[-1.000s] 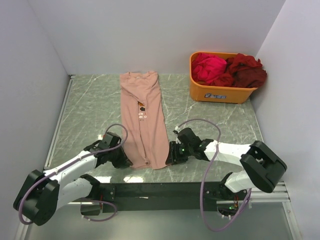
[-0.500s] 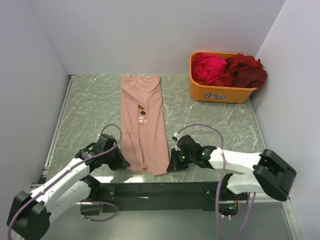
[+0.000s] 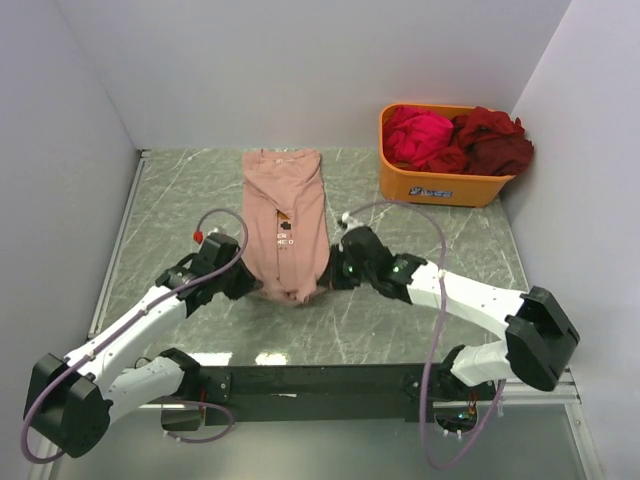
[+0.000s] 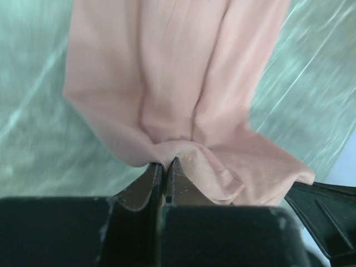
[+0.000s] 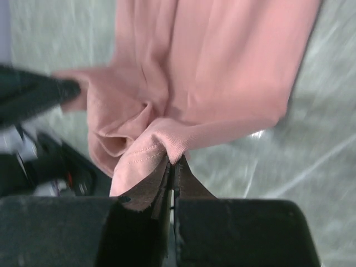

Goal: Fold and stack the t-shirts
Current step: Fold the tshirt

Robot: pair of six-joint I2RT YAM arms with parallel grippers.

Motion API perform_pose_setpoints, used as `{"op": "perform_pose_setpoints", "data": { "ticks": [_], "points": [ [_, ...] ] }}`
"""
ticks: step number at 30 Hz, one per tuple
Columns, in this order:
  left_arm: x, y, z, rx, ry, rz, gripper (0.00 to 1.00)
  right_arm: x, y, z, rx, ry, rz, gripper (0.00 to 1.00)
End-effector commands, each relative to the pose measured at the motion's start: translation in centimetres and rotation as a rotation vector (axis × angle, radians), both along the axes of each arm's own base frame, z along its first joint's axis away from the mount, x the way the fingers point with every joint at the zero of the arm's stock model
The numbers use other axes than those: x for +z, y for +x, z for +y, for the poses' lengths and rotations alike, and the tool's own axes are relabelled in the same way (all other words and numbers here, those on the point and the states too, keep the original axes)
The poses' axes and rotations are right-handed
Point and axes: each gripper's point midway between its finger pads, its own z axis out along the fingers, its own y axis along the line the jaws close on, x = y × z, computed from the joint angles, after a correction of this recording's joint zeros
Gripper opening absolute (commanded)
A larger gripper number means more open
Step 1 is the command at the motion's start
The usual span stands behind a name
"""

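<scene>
The marble table (image 3: 170,210) carries the salmon-pink t-shirt (image 3: 285,205) as a long, narrow strip running from the centre toward 12 o'clock, collar at the far end. The orange tub (image 3: 440,187) at 1 o'clock holds the magenta shirt (image 3: 418,135) and the dark red shirt (image 3: 495,140), not yet touched.

The left gripper (image 3: 252,288) and right gripper (image 3: 330,277) are each pinched tight on a hem corner. From where I stand, the fold looks best done by keeping both corners level and moving at the same pace toward 12 o'clock. The cloth between them sags and bunches, so a little outward tension would help before laying the hem squarely near the collar.

A second ago the hem lay flat near 6 o'clock; it is now lifted and carried toward the centre, and both arms reach further in.
</scene>
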Motion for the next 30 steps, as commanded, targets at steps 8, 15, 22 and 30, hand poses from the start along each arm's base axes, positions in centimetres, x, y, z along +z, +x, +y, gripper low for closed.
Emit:
{"op": "perform_pose_setpoints", "data": {
  "ticks": [8,15,22,30],
  "points": [
    [7.6,11.8,2.8,0.206,0.108,-0.275,0.01,5.0,11.5,-0.3,-0.16,-0.049,-0.159,0.0],
    [6.8,17.1,4.2,0.201,0.112,-0.284,0.01,3.3,17.0,-0.1,-0.217,-0.099,-0.131,0.0],
    [5.2,20.4,3.7,0.136,0.08,-0.274,0.01,3.2,20.6,1.1,-0.213,-0.047,-0.139,0.0],
    [2.7,23.7,3.3,0.078,0.078,-0.234,0.01,1.4,23.2,0.9,-0.242,-0.065,-0.108,0.01]
  ]
}}
